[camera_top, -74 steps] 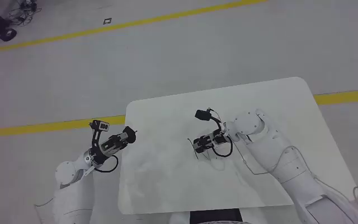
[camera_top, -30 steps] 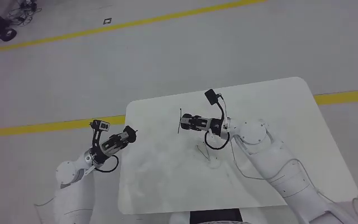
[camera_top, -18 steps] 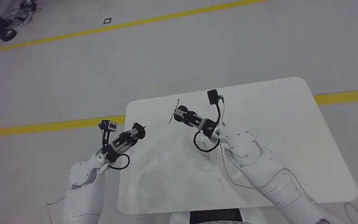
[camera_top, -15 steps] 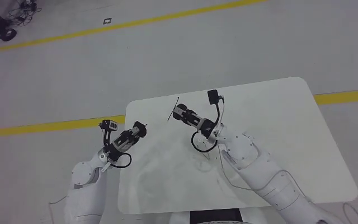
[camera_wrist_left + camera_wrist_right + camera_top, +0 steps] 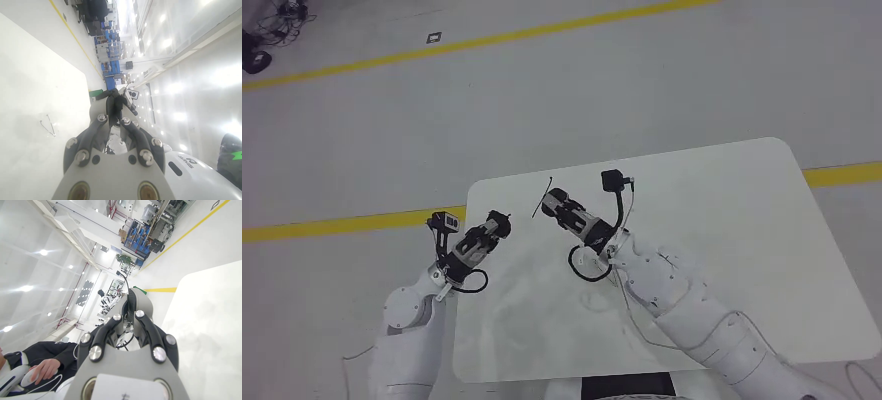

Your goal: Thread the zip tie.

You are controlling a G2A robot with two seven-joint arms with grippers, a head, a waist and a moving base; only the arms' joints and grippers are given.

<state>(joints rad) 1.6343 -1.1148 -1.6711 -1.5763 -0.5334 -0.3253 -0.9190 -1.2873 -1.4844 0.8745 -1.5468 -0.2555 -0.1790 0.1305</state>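
A thin black zip tie [image 5: 541,199] sticks up and out of my right gripper [image 5: 549,204], which is shut on it above the table's far left part. In the right wrist view the zip tie [image 5: 126,285] rises in a slight curve from the closed fingertips of the right gripper [image 5: 130,302], its head end at the far tip. My left gripper [image 5: 499,219] hangs over the table's left edge, a short way left of the tie, and is apart from it. In the left wrist view the left gripper [image 5: 114,106] is shut with a small black piece between its fingers.
The white table [image 5: 722,200] has rounded corners and bare room to the right. Two loose thin zip ties [image 5: 49,126] lie flat on the table surface beside the left gripper's line of sight. Grey floor with yellow lines surrounds the table.
The right gripper lifted the zip tie off the table's middle and carried it toward the far left corner. The left arm swung in from outside the table toward it.
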